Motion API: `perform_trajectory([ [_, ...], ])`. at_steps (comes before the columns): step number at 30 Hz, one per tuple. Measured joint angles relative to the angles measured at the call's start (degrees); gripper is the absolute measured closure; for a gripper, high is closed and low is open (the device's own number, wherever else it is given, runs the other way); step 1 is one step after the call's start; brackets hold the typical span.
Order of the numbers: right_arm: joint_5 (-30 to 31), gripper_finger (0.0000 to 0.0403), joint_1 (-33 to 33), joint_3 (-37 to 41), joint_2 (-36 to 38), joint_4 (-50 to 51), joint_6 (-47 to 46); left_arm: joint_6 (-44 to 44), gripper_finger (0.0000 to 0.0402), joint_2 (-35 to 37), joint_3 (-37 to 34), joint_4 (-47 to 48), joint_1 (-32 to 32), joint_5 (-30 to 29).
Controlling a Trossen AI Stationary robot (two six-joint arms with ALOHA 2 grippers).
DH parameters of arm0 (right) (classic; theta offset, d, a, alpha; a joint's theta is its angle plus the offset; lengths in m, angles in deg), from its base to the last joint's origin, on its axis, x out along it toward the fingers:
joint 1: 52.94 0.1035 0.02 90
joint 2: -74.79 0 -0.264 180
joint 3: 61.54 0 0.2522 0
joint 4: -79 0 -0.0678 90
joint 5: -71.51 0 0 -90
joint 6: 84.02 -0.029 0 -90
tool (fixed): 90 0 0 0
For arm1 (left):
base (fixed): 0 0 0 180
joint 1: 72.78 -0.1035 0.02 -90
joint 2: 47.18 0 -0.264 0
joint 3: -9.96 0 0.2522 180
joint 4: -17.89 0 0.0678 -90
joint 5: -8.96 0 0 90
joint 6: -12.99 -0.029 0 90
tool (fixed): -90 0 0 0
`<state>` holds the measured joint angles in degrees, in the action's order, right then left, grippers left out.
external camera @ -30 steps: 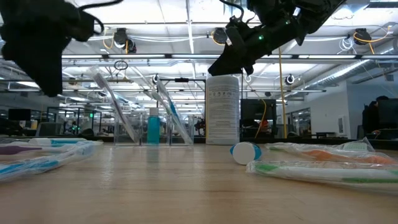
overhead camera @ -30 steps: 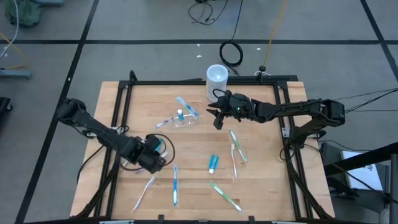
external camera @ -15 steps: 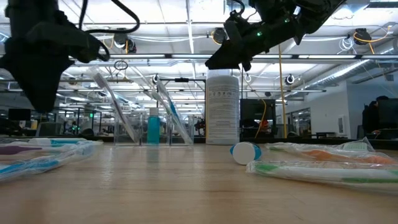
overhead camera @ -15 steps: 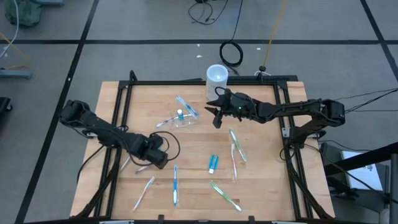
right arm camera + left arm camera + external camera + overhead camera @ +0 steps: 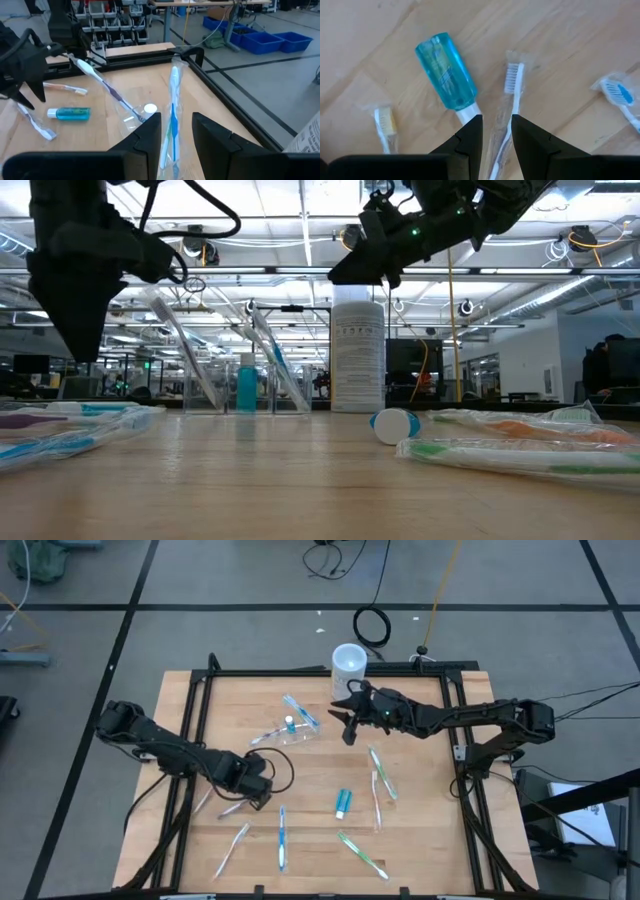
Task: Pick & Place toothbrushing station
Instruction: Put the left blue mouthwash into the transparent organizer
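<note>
The clear tray (image 5: 290, 728) rests on the table's far middle. Toothbrushes lean on its rim and a small tube stands in it. It also shows in the low view (image 5: 225, 385) and the right wrist view (image 5: 132, 117). My right gripper (image 5: 349, 725) hangs open and empty in the air just right of the tray (image 5: 350, 270). My left gripper (image 5: 258, 783) is open and empty above a wrapped toothbrush (image 5: 512, 95) and a blue tube (image 5: 445, 70), which lie flat on the wood. The white cup (image 5: 348, 661) stands at the far edge.
Another blue tube (image 5: 343, 802) lies in the middle of the table. Wrapped toothbrushes lie to the right (image 5: 380, 775), near the front (image 5: 362, 855), and at the front left (image 5: 282, 838). A black frame (image 5: 200, 690) borders the tabletop.
My left gripper has crept toward the table's right and far edges and has tipped downward. My right gripper has risen a little beside the tray. No object has moved.
</note>
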<state>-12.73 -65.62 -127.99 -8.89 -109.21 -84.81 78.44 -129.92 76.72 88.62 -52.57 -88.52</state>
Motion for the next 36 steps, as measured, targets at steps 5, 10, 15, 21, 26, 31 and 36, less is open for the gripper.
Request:
perform_trajectory([
  [5, 0.00, 0.0303, 0.00, 0.00, 0.00, -2.41, 0.70, -0.44, 0.0276, 0.02, -0.12, -0.03, 0.00, 0.05],
  [10, 0.00, 0.0303, 0.00, 0.00, 0.00, -6.78, 3.75, 1.49, 0.0231, 0.02, -2.08, -0.09, 0.00, 1.07],
  [15, 0.00, 0.0303, 0.00, 0.00, 0.00, -9.31, 5.79, 6.30, 0.0186, 0.02, -5.23, -0.38, 0.00, 1.24],
  [21, 0.01, 0.0303, 0.00, 0.00, 0.00, -11.80, 12.80, 11.90, 0.0171, 0.02, -9.08, -6.45, 0.07, 0.78],
  [26, 0.02, 0.0303, 0.00, 0.00, 0.00, -14.32, 16.26, 13.35, 0.0184, 0.04, -9.60, -7.64, -0.06, -2.07],
  [31, 0.13, 0.0303, -0.02, 0.00, 0.00, -15.80, 16.71, 14.21, 0.0207, 0.04, -9.60, -7.64, -0.23, -1.57],
  [36, 0.15, 0.0303, -0.02, 0.00, 0.00, -16.08, 16.71, 14.98, 0.0229, -0.81, -9.60, -9.92, 0.38, -1.25],
])
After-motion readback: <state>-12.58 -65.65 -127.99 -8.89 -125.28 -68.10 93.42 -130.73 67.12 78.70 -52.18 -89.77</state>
